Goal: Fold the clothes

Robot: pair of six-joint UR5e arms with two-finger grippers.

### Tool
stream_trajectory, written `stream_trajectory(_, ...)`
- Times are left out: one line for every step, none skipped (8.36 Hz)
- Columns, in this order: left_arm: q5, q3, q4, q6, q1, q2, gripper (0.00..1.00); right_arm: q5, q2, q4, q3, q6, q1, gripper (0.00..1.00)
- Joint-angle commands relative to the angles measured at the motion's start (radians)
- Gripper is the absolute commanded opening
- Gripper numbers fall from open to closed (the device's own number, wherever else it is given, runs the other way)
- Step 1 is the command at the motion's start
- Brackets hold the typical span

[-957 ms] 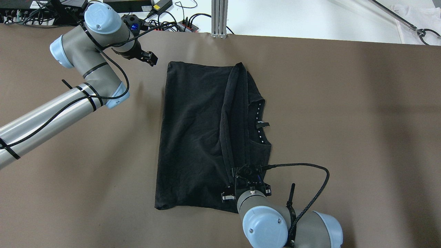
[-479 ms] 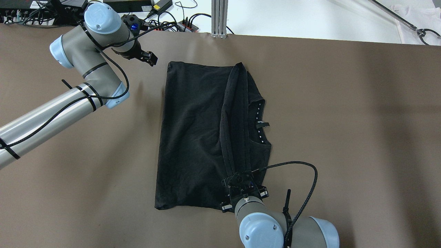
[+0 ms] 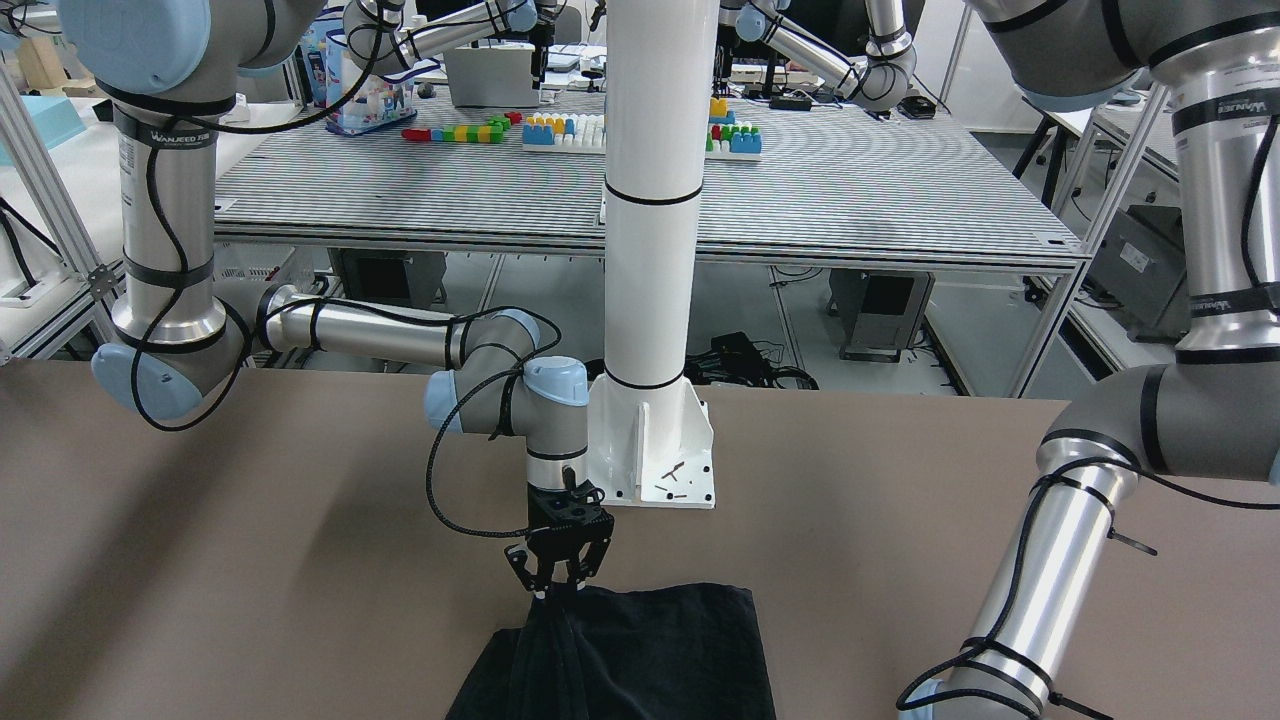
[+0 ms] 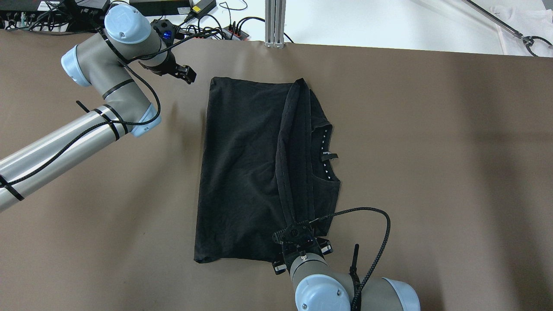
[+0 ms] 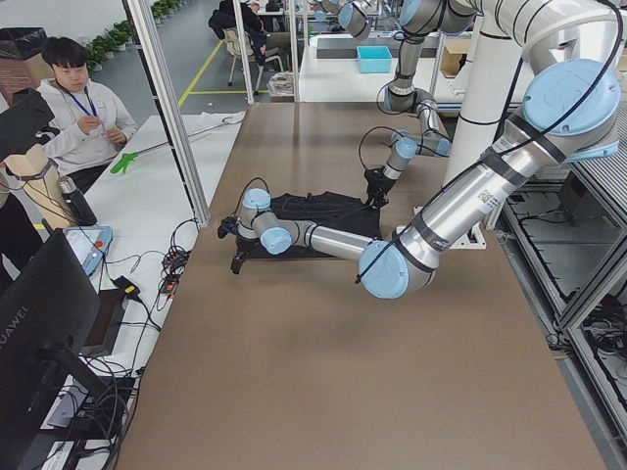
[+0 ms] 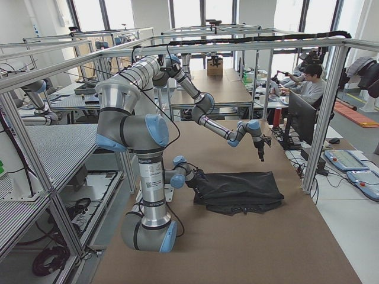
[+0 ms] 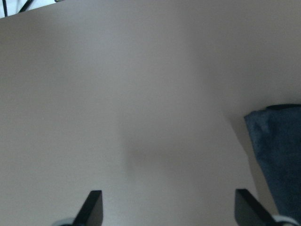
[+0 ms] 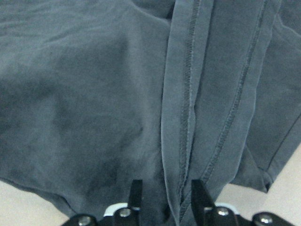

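The clothes (image 4: 242, 172) are a black garment lying folded on the brown table, its collar and label showing at the right side. A doubled hem strip (image 4: 298, 147) runs along the cloth to below my right gripper (image 4: 296, 228), which is closing on it near the table's near edge. From the front, the fabric (image 3: 640, 660) lies under that gripper (image 3: 555, 592). In the right wrist view the strip (image 8: 188, 108) passes between the fingers (image 8: 135, 193). My left gripper (image 4: 188, 74) hangs open over bare table beside the cloth's far left corner (image 7: 280, 155).
The white pillar's base (image 3: 650, 460) is bolted down just behind the cloth. Cables and power strips (image 4: 207, 26) and a metal post (image 4: 275, 21) line the far edge. A person (image 5: 78, 108) sits beyond the table's far side.
My right gripper has moved toward the near edge and slightly left, the cloth staying still. The left arm has barely shifted.
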Motion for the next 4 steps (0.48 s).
stream_trajectory(0.000,-0.047,0.000,0.000,0.004,0.038,1.00,0.001,0.002,0.001,-0.005,0.000,0.000,0.05)
stream_trajectory(0.000,-0.055,0.000,-0.002,0.004,0.044,1.00,0.003,0.002,0.005,0.000,-0.002,0.000,0.00)
stream_trajectory(0.000,-0.055,0.000,-0.002,0.004,0.044,1.00,0.005,0.002,0.008,0.003,-0.002,0.001,0.00)
stream_trajectory(0.000,-0.055,0.000,-0.002,0.004,0.044,1.00,0.006,0.002,0.009,0.006,-0.002,0.001,0.00)
